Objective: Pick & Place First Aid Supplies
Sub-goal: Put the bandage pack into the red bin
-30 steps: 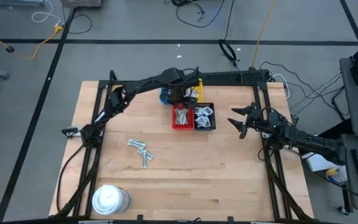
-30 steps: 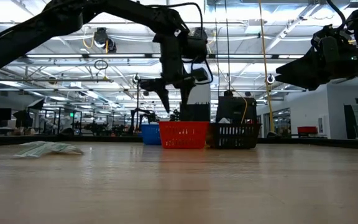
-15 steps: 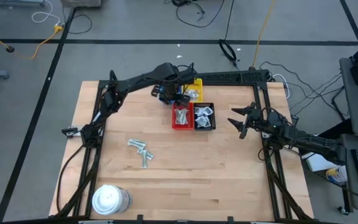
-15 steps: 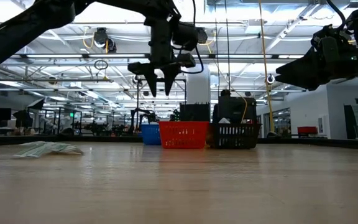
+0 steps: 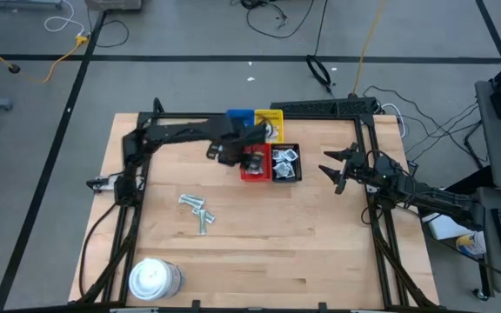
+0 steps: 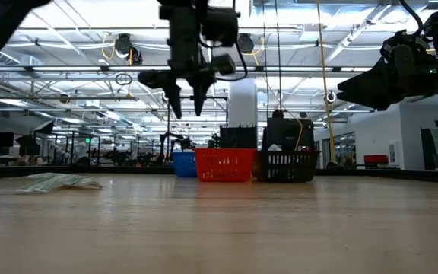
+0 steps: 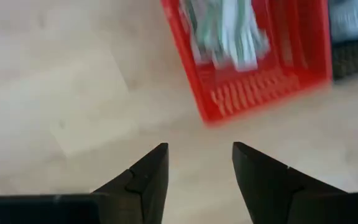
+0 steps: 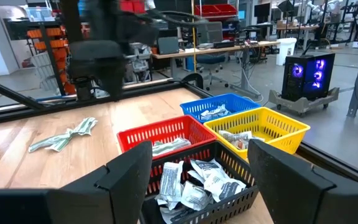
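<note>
My left gripper [image 5: 227, 155] [image 6: 187, 105] hangs open above bare wood, pointing down, just left of the red tray [image 5: 252, 165] [image 7: 253, 93]. Nothing is between its fingers [image 7: 199, 149]. The red tray holds pale grey-green strips [image 7: 225, 31]; the black tray [image 5: 286, 163] holds white square packets [image 8: 194, 180]. More first aid supplies, a small pile of strips [image 5: 197, 211] [image 6: 55, 181], lie flat on the table toward its near left. My right gripper [image 5: 337, 169] [image 8: 201, 155] waits open at the table's right side, level and empty.
A blue tray [image 5: 240, 117] and a yellow tray [image 5: 270, 122] stand behind the red and black ones, each with packets inside. A big round white tub [image 5: 153, 278] sits at the near left corner. Bare wood lies in front of the trays.
My left gripper has swung from over the trays toward the table's left and near edges, rising a little. It now hangs beside the red tray, still pointing down and holding nothing.
</note>
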You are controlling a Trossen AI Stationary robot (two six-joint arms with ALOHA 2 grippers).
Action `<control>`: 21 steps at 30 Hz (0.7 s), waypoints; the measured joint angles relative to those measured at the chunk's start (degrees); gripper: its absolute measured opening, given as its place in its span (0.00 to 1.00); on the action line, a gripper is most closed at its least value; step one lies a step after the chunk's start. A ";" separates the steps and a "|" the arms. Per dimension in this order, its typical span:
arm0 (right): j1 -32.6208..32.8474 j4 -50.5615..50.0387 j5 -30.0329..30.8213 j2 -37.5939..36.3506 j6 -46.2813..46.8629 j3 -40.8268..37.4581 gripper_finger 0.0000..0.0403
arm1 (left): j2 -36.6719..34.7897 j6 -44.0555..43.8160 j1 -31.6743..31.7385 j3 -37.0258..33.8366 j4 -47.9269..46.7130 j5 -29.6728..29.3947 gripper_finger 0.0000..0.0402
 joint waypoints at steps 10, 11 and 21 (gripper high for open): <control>0.00 0.00 0.00 0.00 0.00 0.00 0.64 | -12.44 -10.27 -8.38 -17.79 4.28 0.29 0.59; 0.00 0.00 0.00 0.00 -0.02 -0.01 0.64 | -13.20 -11.61 -9.20 -18.82 4.30 0.25 0.59; 0.00 0.00 0.00 0.02 -0.02 -0.02 0.65 | -20.36 -22.77 -17.87 -28.19 4.53 0.23 0.61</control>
